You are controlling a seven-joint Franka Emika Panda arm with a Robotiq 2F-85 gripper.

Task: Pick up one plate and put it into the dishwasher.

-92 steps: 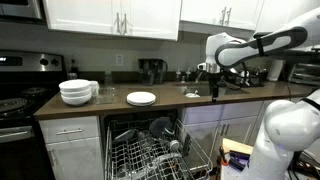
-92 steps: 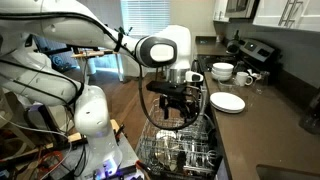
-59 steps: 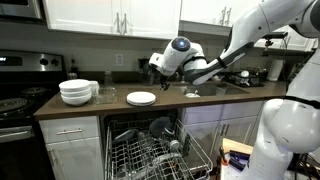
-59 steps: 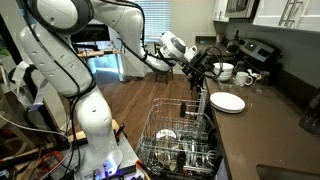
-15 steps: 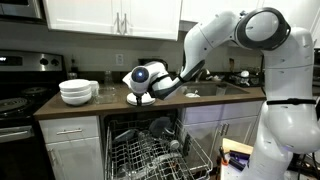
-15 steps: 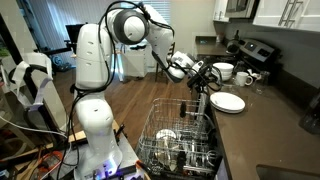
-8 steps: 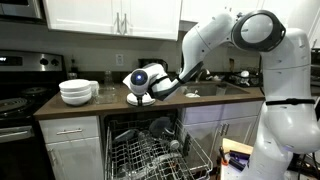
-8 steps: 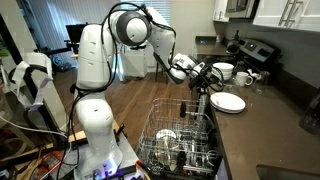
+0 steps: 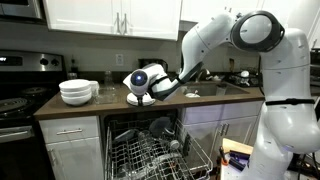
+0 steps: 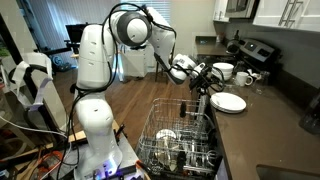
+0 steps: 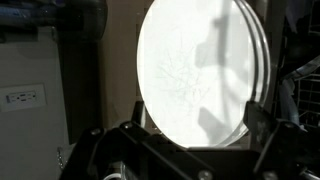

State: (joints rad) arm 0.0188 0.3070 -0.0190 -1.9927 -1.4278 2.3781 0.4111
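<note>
Gripper (image 10: 206,82) spread wide and empty, levelled at the plate (image 11: 200,70) atop its stack on the counter (image 9: 200,101), jaws flanking the rim, seemingly to pinch one off; dishwasher (image 9: 150,150) rack pulled out below, ready to receive

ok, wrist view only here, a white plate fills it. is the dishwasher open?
Observer: Yes. The dishwasher door is down and its rack is pulled out, under the counter right below the plate.
Operator: rack empty?
Observer: No, some dishes already sit in it.
Operator: anything beside the plate?
Observer: A stack of white bowls, apart from it, toward the stove.
</note>
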